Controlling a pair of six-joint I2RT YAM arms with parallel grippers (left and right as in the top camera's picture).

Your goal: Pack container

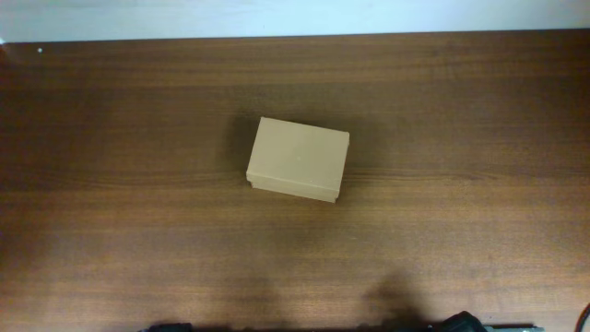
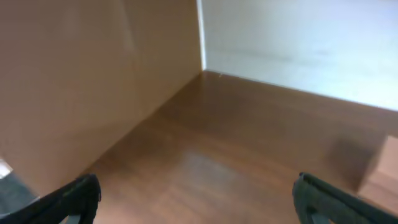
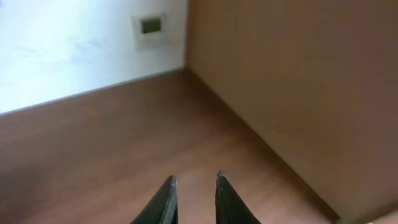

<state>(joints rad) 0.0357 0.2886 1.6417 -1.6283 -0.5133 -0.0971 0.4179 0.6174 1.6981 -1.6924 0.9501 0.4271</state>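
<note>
Box (image 1: 298,159) is sitting near the middle of the table (image 1: 111,184), a little toward the far side. Lid (image 1: 304,146) is lying flat and shut, long side running roughly left to right with a slight skew. Nothing is touching it, and bare wood is showing all round. Overhead is giving the whole box. Of the arms it is catching only dark shapes (image 1: 459,323) at the near edge, too little to read any jaws.

Left wrist view is catching just one pale corner of the box at its right border, resting on the wood, apart from the fingers (image 2: 78,196). Left gripper (image 2: 196,200) is standing wide, one finger at each side of the lower edge, with only table between them. A tall tan panel (image 2: 87,81) is filling the left of this view, meeting a white wall (image 2: 298,37) at the back.

The box is showing in the overhead and left wrist views only. Right gripper (image 3: 194,200) is hanging over bare wood, its fingers nearly together with a narrow slit between the tips, holding nothing. A brown panel is taking up the right of the right wrist view. The white wall behind is carrying a small wall plate (image 3: 150,25), which only this view is picking up.
</note>
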